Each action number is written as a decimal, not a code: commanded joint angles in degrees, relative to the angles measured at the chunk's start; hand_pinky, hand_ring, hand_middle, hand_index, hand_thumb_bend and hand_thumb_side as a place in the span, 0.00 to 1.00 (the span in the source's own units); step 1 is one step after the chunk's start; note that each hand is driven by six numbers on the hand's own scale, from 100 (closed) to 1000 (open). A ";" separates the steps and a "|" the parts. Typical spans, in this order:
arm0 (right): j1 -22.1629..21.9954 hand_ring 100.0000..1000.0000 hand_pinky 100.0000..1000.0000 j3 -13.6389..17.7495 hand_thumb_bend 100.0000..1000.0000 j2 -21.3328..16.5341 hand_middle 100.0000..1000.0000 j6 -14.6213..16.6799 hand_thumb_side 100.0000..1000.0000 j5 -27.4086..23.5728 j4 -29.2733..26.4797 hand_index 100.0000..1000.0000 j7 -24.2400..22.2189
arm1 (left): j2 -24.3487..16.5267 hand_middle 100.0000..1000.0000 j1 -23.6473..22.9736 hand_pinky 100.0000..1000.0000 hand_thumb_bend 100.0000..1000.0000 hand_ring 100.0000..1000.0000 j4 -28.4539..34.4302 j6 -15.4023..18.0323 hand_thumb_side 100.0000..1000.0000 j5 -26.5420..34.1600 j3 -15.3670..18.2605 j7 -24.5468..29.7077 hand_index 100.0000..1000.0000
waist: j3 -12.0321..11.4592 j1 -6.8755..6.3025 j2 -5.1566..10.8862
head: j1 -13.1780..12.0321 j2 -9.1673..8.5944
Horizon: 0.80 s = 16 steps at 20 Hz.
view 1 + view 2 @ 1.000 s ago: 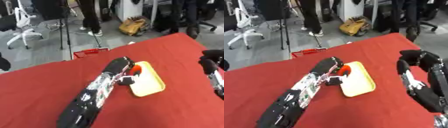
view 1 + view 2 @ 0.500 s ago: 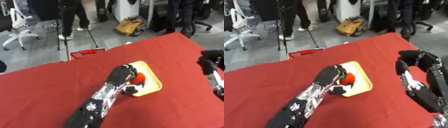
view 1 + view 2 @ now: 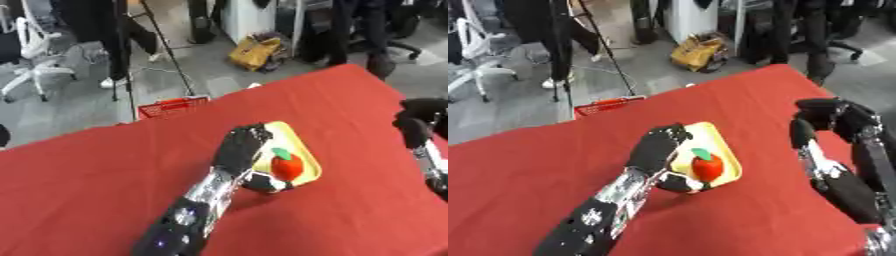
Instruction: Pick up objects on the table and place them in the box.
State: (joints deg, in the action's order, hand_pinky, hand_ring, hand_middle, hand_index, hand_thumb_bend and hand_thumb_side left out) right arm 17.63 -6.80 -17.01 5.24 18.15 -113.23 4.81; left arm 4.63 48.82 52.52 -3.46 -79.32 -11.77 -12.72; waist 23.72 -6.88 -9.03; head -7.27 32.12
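The red table (image 3: 105,165) carries a shallow yellow box (image 3: 302,160) near its middle. Over the last second the left hand (image 3: 241,150) has advanced from the box's near-left edge to over the box itself, bringing the red fruit (image 3: 286,166) with it. The fruit now rests inside the box, thumb beside it, fingers extended and no longer clamped: placement appears complete. The right hand (image 3: 833,117) waits at the table's right edge, fingers curled, empty.
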 commanded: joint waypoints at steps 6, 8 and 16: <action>-0.46 0.58 0.58 1.09 0.27 -0.82 0.55 -0.65 0.65 0.77 -1.36 0.73 0.72 | -7.64 0.69 -2.48 0.61 0.80 0.65 13.92 -1.48 0.76 21.29 4.69 -5.59 0.73 | -2.53 0.27 1.54 | 1.74 -0.58; -0.85 0.58 0.58 1.34 0.27 -0.94 0.55 -0.94 0.65 0.98 -1.36 0.73 0.96 | -10.78 0.68 -4.66 0.60 0.77 0.65 21.45 -1.53 0.81 31.63 5.93 -8.41 0.72 | -3.26 0.30 1.78 | 2.14 -0.35; -2.02 0.58 0.58 2.26 0.27 -1.38 0.55 -2.18 0.64 1.50 -1.36 0.73 1.88 | -20.51 0.71 -17.80 0.61 0.69 0.67 45.53 1.19 0.93 63.43 14.42 -16.04 0.75 | -6.55 0.32 1.99 | 3.77 0.36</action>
State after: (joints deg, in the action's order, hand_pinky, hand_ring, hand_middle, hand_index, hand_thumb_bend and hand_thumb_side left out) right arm 15.05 -5.09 -17.10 3.20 19.14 -113.23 6.49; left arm -13.75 30.11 95.05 -2.72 -19.04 1.45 -28.08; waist 16.83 -6.88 -8.83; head -3.70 32.24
